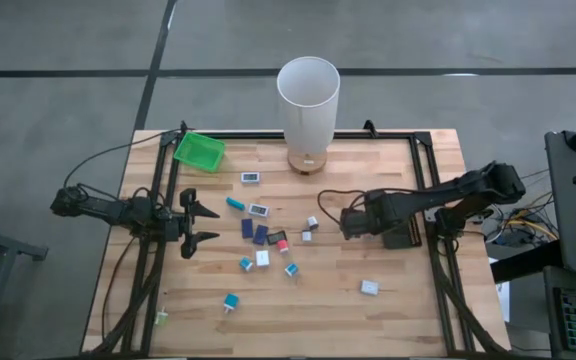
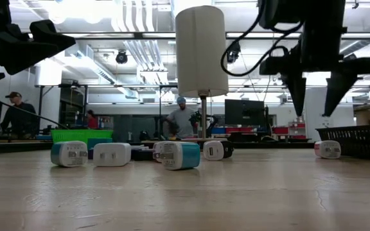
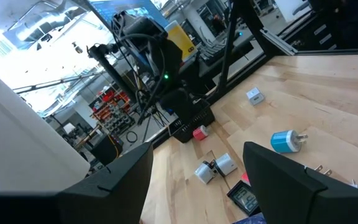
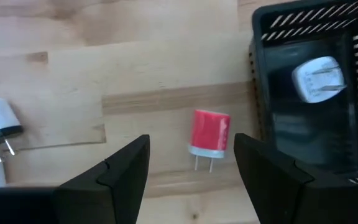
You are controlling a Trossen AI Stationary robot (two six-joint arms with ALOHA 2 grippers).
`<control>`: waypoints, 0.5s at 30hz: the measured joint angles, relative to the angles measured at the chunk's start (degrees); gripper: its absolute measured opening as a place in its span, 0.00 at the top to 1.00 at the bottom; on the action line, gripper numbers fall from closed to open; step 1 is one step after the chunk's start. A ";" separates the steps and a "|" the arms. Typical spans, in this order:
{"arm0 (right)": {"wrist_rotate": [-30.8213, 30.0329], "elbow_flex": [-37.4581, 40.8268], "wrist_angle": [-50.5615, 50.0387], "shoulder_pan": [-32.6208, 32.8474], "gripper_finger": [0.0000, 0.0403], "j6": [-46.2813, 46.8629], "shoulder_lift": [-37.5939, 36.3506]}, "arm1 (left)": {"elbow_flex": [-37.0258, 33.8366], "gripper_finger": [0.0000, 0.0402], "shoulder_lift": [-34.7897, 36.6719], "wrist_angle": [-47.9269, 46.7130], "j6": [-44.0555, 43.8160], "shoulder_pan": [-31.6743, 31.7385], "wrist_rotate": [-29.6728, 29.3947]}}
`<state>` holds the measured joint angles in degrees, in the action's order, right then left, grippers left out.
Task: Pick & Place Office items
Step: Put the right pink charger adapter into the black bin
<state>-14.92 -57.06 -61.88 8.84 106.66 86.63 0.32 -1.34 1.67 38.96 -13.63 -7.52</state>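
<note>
Several small office items (image 1: 261, 235) lie scattered mid-table: dark blue rectangles, teal plugs, white blocks. My right gripper (image 4: 190, 149) hangs open above the table (image 2: 315, 106), fingers pointing down, either side of a red plug piece (image 4: 211, 132) that lies flat on the wood, and it touches nothing. Just beside the plug, a white plug (image 4: 319, 78) lies in the black tray (image 4: 303, 155). My left gripper (image 1: 215, 225) is open at the table's left side, level, facing the scatter of items.
The tall white cylinder (image 1: 308, 100) stands at the far edge and the green tray (image 1: 199, 150) at the far left corner. Stray pieces lie apart: a white block (image 1: 369, 287), a teal plug (image 1: 230, 301). Bare wood shows near-right. People show beyond the table.
</note>
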 joint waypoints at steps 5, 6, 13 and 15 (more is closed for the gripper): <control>0.17 2.35 1.41 0.00 0.42 1.81 0.09 | 0.00 0.36 0.01 -0.01 0.00 0.00 0.00; 0.44 2.81 1.76 0.00 0.42 1.83 0.11 | 0.00 0.36 0.00 0.00 -0.02 -0.01 0.00; 1.91 4.94 4.92 0.00 0.42 1.83 0.11 | 0.00 0.36 0.01 0.00 -0.01 -0.02 0.00; 1.92 5.60 5.72 0.00 0.42 1.80 0.11 | 0.00 0.36 0.00 0.00 0.00 -0.02 0.01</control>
<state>-12.99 -51.46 -56.16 8.84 108.47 86.74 0.32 -1.34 1.67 38.96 -13.65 -7.51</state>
